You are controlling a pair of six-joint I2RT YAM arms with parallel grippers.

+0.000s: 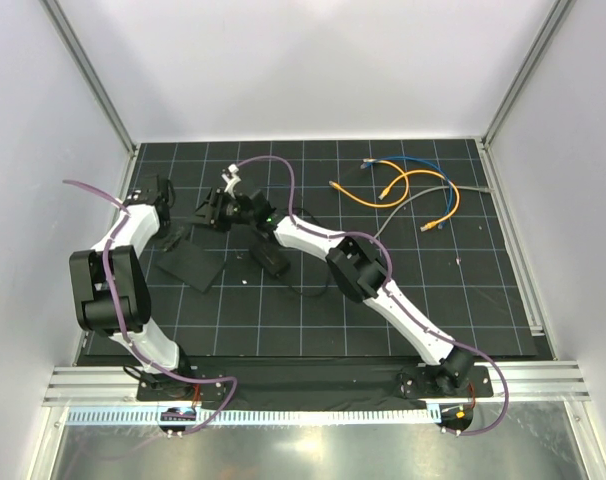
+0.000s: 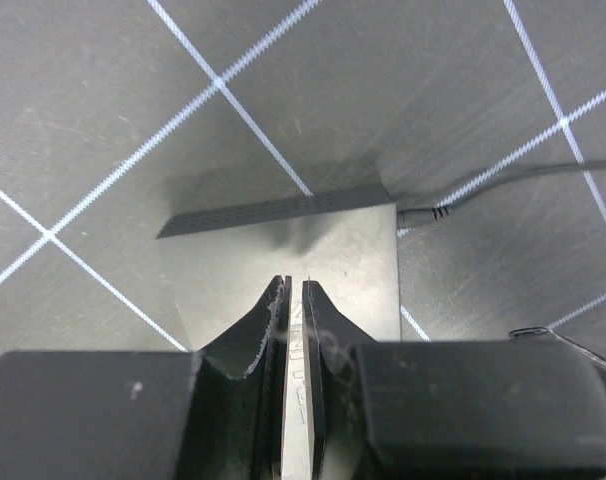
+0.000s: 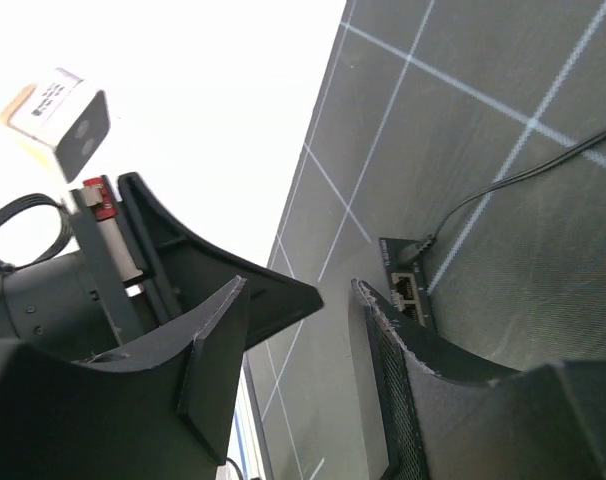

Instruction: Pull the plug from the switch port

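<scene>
Close in, the left gripper (image 2: 295, 287) has its two black fingers (image 2: 268, 330) drawn almost together, with only a thin slit between them. They sit over the top face of the flat black rectangular switch (image 2: 338, 255), but I cannot tell whether they actually clamp it. A ribbed vent strip runs along the box's far edge, and a thin black cord (image 2: 513, 180) enters its right side at the far corner.

The right gripper (image 3: 338, 292) has its jaws spread apart with nothing between them. Just past its fingertips is the switch's end face, where two pale sockets (image 3: 408, 290) show, with the cord plugged in beside them.

From above, the switch lies on the black grid-lined mat (image 1: 383, 300), left of centre, with both grippers at its far end. A small black brick (image 1: 268, 257) lies just to its right. Loose blue, orange and grey cables (image 1: 413, 185) lie well apart, toward the far right corner.
</scene>
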